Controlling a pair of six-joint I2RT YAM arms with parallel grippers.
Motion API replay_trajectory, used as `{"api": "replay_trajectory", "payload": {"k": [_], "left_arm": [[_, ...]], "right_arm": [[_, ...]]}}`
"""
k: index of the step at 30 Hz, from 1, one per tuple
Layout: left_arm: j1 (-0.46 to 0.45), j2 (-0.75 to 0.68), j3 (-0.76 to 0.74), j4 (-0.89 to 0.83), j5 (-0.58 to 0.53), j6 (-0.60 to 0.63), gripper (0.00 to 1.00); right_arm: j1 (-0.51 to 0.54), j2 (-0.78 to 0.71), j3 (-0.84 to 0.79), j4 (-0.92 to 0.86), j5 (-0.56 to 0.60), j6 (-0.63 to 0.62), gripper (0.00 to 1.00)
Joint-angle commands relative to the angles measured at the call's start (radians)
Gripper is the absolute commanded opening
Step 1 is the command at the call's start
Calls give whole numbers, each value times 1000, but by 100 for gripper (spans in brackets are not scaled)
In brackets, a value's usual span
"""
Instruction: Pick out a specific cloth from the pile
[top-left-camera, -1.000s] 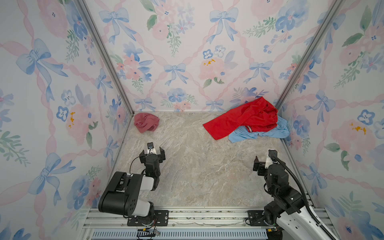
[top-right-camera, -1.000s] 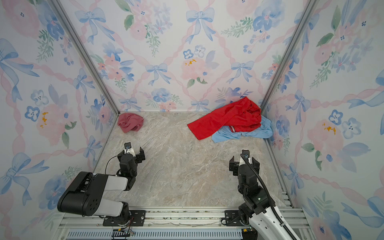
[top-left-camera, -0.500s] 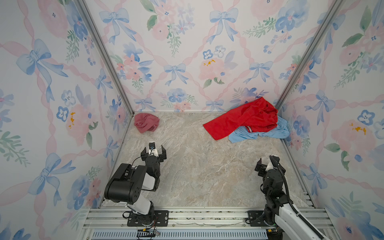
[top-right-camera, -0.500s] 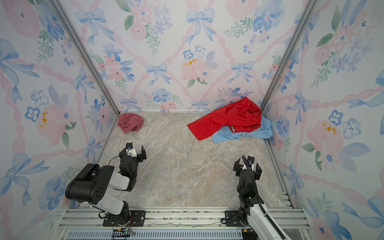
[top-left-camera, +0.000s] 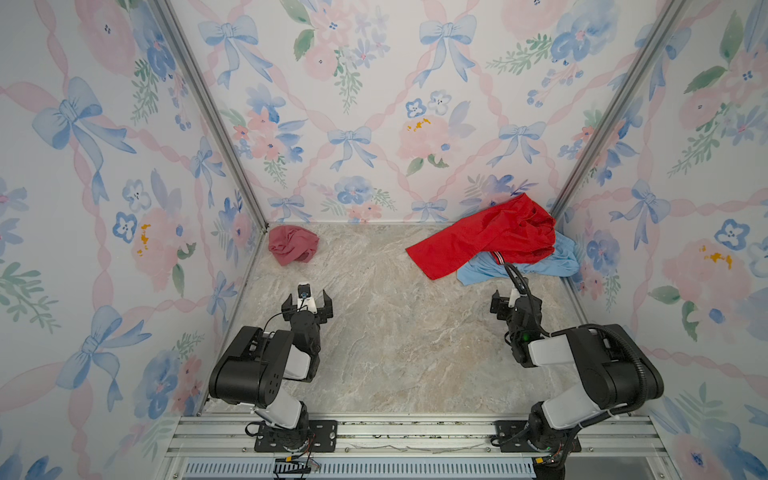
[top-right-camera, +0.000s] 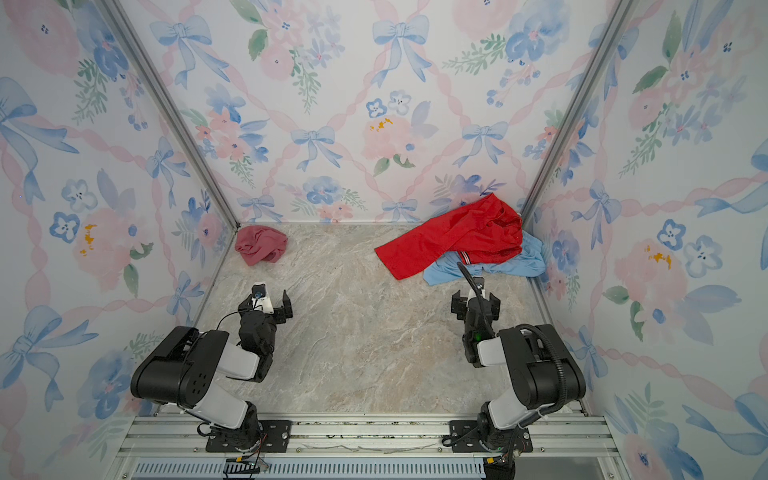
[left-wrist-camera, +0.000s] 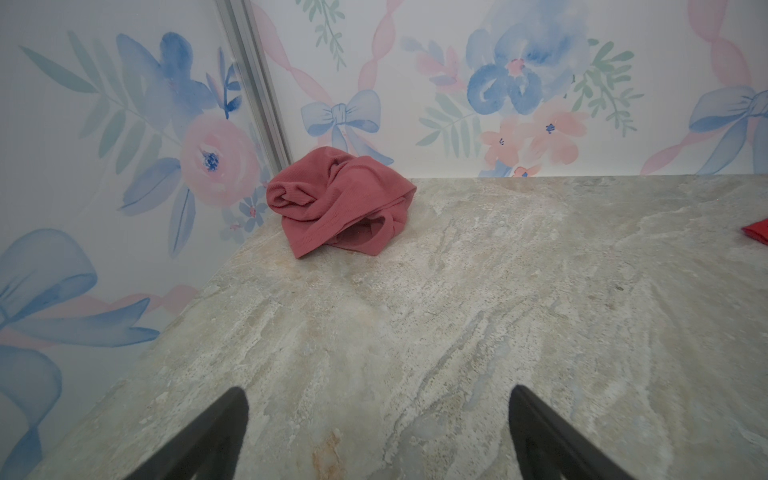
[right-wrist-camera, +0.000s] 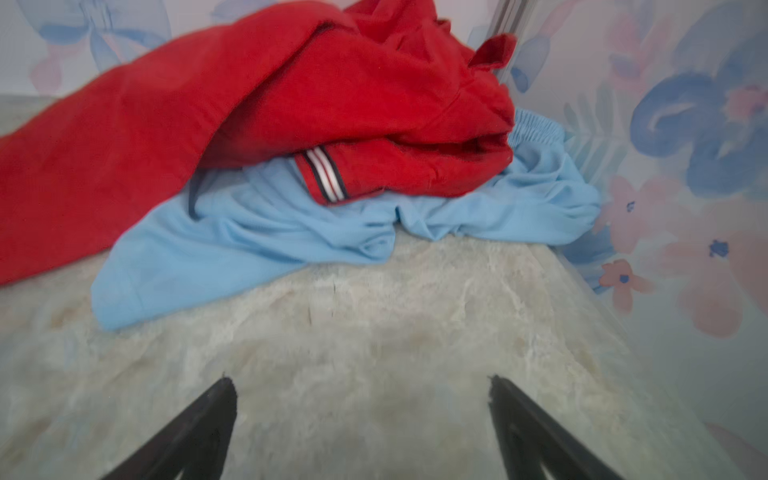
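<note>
The cloth (top-left-camera: 293, 245) (top-right-camera: 261, 245), a small crumpled dusty-rose garment, lies alone in the far left corner, apart from the pile. It shows in the left wrist view ahead of my open left gripper (left-wrist-camera: 377, 391) as the cloth (left-wrist-camera: 340, 203). My left gripper (top-left-camera: 307, 297) (top-right-camera: 268, 297) hovers empty a short way in front of it. The pile sits in the far right corner: a bright red garment (top-left-camera: 486, 237) (top-right-camera: 453, 237) (right-wrist-camera: 291, 104) draped over a light blue garment (top-left-camera: 540, 266) (top-right-camera: 511, 266) (right-wrist-camera: 291, 220). My right gripper (top-left-camera: 515, 301) (top-right-camera: 476, 297) (right-wrist-camera: 360, 380) is open and empty just before the blue hem.
Flowered walls enclose the marble floor (top-left-camera: 395, 332) on three sides, with metal corner posts (top-left-camera: 216, 124) at the back. An aluminium rail (top-left-camera: 374, 432) carrying both arm bases runs along the front edge.
The right arm has folded up, its elbow now high in view, and its gripper has shifted a little toward the pile. The left gripper has hardly moved. Both stay open.
</note>
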Motion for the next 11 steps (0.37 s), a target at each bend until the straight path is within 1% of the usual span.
{"api": "replay_trajectory", "payload": {"k": [1, 2, 4, 11], "left_arm": [[4, 6, 15, 21, 3, 10, 98], [5, 7, 15, 22, 3, 10, 98], [4, 8, 15, 22, 3, 11, 98], [7, 3, 16, 11, 11, 8, 98]], "right_arm": [[-5, -5, 2, 1, -20, 12, 97], [-2, -8, 19, -34, -17, 12, 97], [-20, -15, 29, -67, -54, 27, 97], [-22, -16, 28, -65, -57, 26, 97]]}}
